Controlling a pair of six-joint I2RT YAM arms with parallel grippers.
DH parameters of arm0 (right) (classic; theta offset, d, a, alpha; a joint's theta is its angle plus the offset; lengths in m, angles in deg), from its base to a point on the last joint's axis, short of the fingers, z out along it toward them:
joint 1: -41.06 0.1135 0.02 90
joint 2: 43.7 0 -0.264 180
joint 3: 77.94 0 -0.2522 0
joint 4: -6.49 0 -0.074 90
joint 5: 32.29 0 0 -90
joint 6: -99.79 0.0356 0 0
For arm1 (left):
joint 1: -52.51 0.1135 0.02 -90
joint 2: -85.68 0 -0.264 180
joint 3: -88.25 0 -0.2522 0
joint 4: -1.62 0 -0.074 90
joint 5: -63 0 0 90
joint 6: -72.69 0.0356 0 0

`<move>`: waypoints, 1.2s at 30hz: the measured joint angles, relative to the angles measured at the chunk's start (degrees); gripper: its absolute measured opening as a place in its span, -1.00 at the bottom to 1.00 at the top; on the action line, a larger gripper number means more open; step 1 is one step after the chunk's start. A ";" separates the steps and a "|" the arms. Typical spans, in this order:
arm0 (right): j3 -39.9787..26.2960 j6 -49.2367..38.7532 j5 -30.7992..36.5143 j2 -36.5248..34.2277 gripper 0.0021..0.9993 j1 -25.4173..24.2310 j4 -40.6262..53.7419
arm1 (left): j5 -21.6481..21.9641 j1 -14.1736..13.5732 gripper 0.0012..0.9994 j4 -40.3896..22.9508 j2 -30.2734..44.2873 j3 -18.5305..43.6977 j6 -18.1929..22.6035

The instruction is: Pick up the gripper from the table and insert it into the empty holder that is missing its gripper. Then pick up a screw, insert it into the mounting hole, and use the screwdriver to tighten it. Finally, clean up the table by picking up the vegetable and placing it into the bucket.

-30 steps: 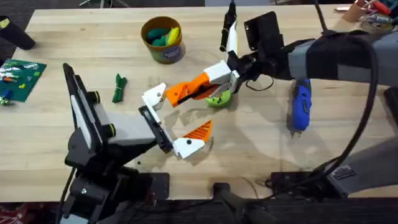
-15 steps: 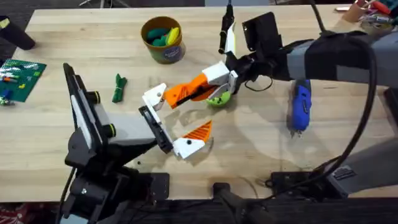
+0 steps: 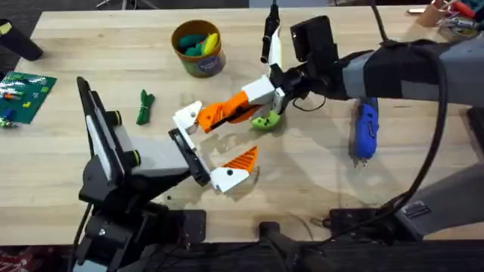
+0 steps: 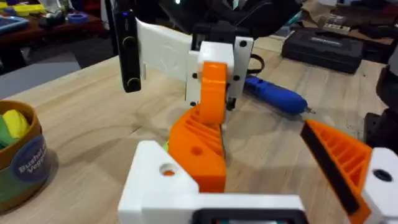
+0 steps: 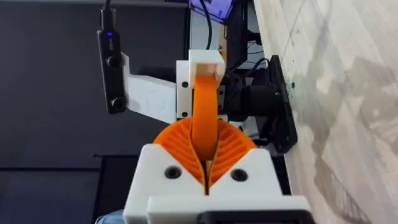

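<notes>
Midway | right gripper (image 3: 266, 92) clamped on finger (image 3: 227, 109), tip at holder (image 3: 187, 117) | left gripper state unclear | screw, screwdriver (image 3: 366, 128), vegetable (image 3: 144, 106) pending

Black and grey arms, white gripper (image 3: 276, 89) brackets, orange ribbed pads (image 5: 233, 146)

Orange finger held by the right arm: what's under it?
A lime green disc lies on the table under the white-block end of the orange finger, which the right pincer grips. The finger covers part of the disc.
</notes>
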 joint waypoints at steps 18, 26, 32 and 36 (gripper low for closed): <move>0.00 1.13 0.87 0.00 -0.96 0.67 -1.31 | 0.38 0.00 0.97 0.00 0.00 0.00 -0.07; 0.11 6.30 1.32 -1.37 -0.96 1.41 -9.57 | 1.95 0.39 0.97 0.07 0.00 0.00 0.00; -0.32 9.19 0.58 -3.00 -0.96 2.59 -10.81 | 1.25 0.31 0.97 0.02 0.00 0.00 -0.66; -1.34 9.88 0.65 -3.41 -0.96 3.44 -10.83 | 1.29 0.31 0.97 0.03 0.00 0.00 -0.63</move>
